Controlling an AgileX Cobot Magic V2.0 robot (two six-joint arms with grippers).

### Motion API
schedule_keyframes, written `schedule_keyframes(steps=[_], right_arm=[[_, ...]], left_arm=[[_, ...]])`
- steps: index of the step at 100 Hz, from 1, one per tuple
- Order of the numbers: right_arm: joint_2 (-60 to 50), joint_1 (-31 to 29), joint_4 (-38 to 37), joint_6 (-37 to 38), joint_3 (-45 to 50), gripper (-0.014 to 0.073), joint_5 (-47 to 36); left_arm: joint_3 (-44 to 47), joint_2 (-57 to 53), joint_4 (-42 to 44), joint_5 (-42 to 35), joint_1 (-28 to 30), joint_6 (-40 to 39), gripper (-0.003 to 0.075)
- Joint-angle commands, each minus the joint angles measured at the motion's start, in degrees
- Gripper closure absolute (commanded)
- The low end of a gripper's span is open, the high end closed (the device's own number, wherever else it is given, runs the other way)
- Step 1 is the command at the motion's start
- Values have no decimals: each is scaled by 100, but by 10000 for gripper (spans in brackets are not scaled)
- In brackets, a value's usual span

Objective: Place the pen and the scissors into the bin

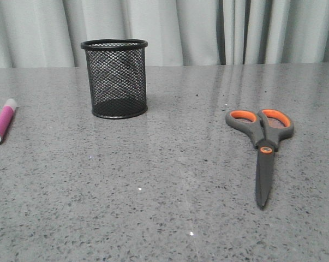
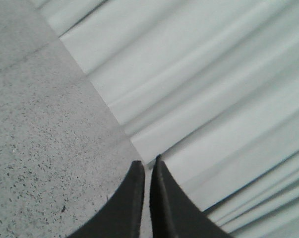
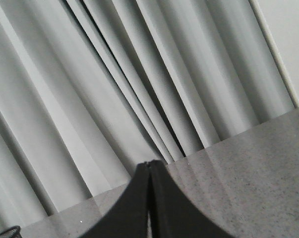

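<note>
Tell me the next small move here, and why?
Probably open the left gripper and bring it toward the pen. Both grippers look shut and empty, aimed at the curtain, while pen and scissors lie flat outside the bin.

table (image 1: 153, 185): grey speckled stone-look top, smooth, glossy, faint reflections. bin (image 1: 115, 79): black wire mesh, metal look, solid smooth rim. scissors (image 1: 262, 147): matt grey plastic-look handles lined orange, dark matt blades. pen (image 1: 3, 121): smooth magenta plastic-look body, whitish translucent ends. curtain (image 1: 208, 30): pale cloth, soft folds, matt.
</note>
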Motion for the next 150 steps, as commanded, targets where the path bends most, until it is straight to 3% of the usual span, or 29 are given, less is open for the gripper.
schedule_keyframes(steps=[1,15,30,40,61,82,101,119,150], right_arm=[[-59,-38,19,52,-617,662,-53],[404,61,-56,-28,-1593,614,1417],[1502,437,-56,-856,-2567,336,2543],[2419,739,-56,-894,-3172,228,3378],[3649,1262,92,-894,-3724,233,3928],[3753,1574,248,-894,-3739,233,4006],[3753,1622,248,-894,-3739,233,4031],[3753,1622,248,-894,-3739,233,4043],[3753,1622,248,-894,-3739,234,4114]], left_arm=[[130,-184,-445,-240,5,-36,720],[-554,-23,1203,838,5,40,617],[-1662,1000,2321,1687,5,40,434],[-2531,2191,2822,2409,5,40,417],[-4403,4718,3946,4318,5,-393,418],[-5931,6606,4927,5529,5,-1068,419],[-6666,7779,4887,5925,-61,-1230,419],[-6692,8328,5070,5968,-282,-1346,482],[-6692,8790,5569,5813,-348,-1682,482]])
